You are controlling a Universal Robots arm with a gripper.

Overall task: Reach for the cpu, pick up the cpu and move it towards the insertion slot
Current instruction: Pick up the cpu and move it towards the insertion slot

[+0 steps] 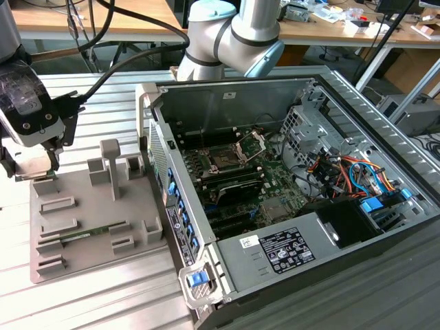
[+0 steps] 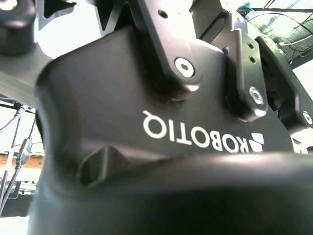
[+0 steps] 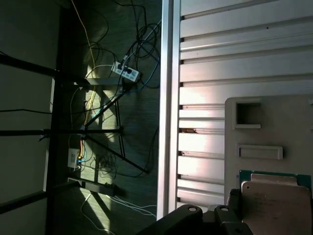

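- The chip [image 3: 278,205] is held flat in the hand, silvery top up, above a corner of the grey holder [image 3: 274,127]. In the first wrist view it is just beside the dark linkage of the hand.
- In the exterior view the hand [image 1: 33,163] hangs low over the holder's far corner on the exterior view's left. It is already clenched on the chip.
- The step in hand looks like the move towards the slot. It would go best with the hand kept steady, so the flat part stays level and does not tip out of the grasp.
- A light, even squeeze on the rim seems wise, since the thin chip would probably skew under an off-centre pinch.
- The holder rests on the slatted desk [image 1: 103,295] and carries a green memory stick [image 1: 86,234], well apart from the hand.
- The slot [image 1: 224,160] sits inside the open computer case [image 1: 275,254] with its metal bracket [image 1: 251,144] swung up, well apart from the chip.
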